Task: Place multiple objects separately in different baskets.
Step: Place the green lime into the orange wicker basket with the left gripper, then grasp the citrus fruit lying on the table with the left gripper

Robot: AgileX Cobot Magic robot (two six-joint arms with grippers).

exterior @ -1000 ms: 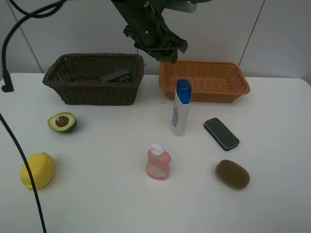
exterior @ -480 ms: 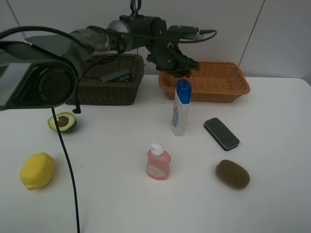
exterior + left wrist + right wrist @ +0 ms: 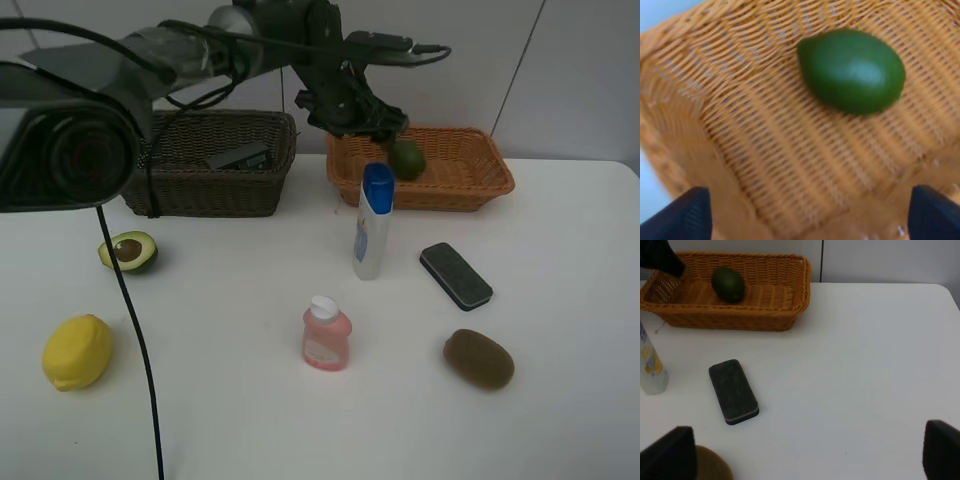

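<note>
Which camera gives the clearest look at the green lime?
The left wrist view: the lime fills much of it, lying on the orange basket's floor. The exterior high and right wrist views show it small inside that basket.

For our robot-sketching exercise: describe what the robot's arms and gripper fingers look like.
The left arm is dark grey-black with rounded joints, a shiny wrapped section and loose black cables. The left fingertips and right fingertips are dark, blunt blocks. No markings are legible.

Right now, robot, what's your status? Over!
Left gripper open over orange basket. Green lime lies inside, free. Right gripper open, empty, over table. Blue-capped bottle upright in front of basket.
</note>
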